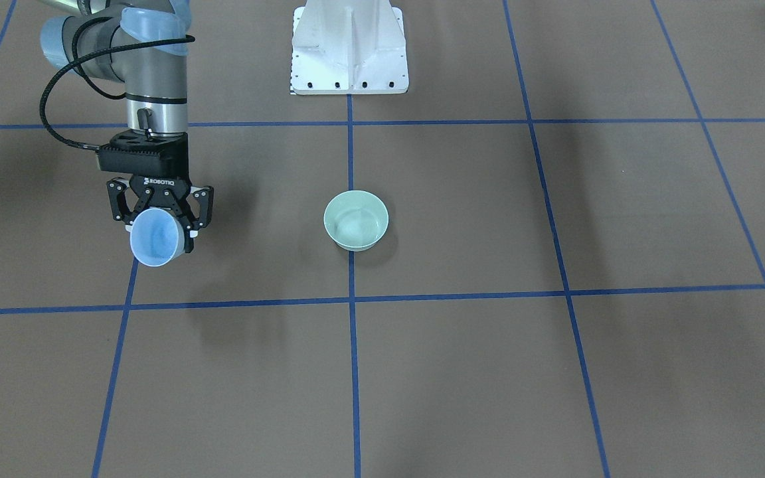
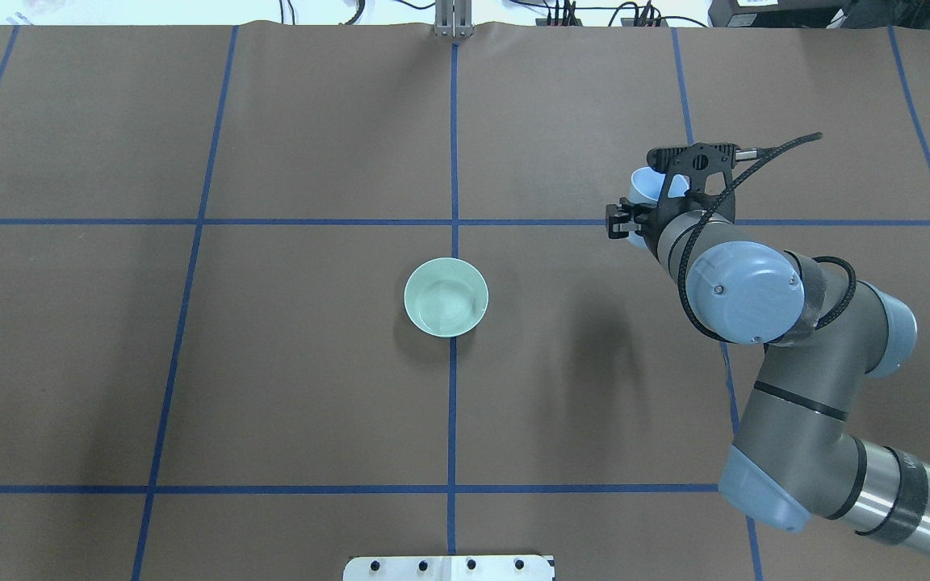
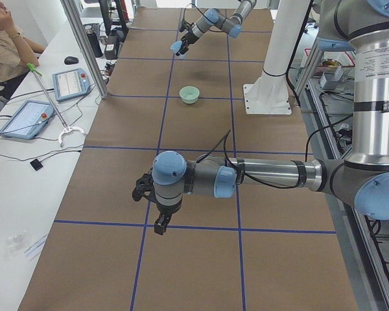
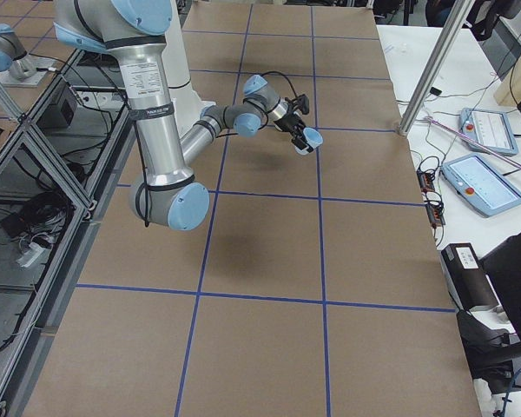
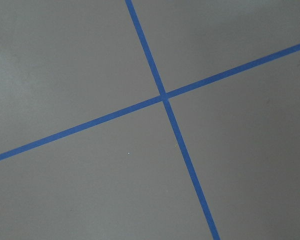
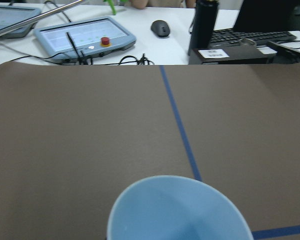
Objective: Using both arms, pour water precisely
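My right tool (image 1: 161,229) was clamped on the blue cup (image 1: 155,240), held above the bench (image 1: 462,372) toward its right end and well apart from the green bowl (image 1: 356,220), which sat on the centre tape line near the middle of the bench. I could not make out the water: the cup's inside looked plain blue, and the bowl showed only a faint sheen that may or may not have been liquid. My left tool (image 3: 154,210) hung over a tape crossing near the left end of the bench, and it was wide open. As I judged it, the step was carrying the cup to the bowl. To do that well, I needed to keep the cup level and travel slowly, stop with its lip just over the bowl's near rim, then tip gently so that a thin stream fell inside the rim and not on the bench.
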Robot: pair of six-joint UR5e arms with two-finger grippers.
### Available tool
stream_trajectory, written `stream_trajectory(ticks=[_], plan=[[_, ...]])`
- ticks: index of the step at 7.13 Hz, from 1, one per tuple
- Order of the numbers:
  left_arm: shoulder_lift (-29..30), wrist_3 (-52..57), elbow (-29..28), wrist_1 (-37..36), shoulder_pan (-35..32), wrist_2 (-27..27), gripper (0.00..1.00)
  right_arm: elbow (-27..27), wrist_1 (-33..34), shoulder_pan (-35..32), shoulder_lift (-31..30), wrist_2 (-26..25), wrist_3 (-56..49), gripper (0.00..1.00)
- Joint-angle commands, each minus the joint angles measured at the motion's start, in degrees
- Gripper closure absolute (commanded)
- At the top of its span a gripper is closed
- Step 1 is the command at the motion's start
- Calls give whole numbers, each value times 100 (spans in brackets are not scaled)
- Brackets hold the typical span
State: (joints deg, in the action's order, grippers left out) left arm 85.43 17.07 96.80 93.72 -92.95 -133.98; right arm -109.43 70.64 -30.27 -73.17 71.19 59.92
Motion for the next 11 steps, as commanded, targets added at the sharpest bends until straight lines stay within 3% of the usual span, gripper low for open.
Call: stream_trajectory(ticks=[1,3,5,10,11], plan=[[0,-2,-4,-3,-4,-23,0,184,-1302,83,-101,867,-2253,100],[9,7,-21,-3,4,-23,0,194,-1509,83,-66,1997,-2765,100],[9,7,-30,-3,5,-32,0,263,-1378,109,-22,2617,-3258,100],[-123,7,23,6,5,-49,0,325,1605,153,1566,3320,-2602,100],[-123,7,23,6,-4,-41,0,456,1898,153,1752,3462,-2565,100]])
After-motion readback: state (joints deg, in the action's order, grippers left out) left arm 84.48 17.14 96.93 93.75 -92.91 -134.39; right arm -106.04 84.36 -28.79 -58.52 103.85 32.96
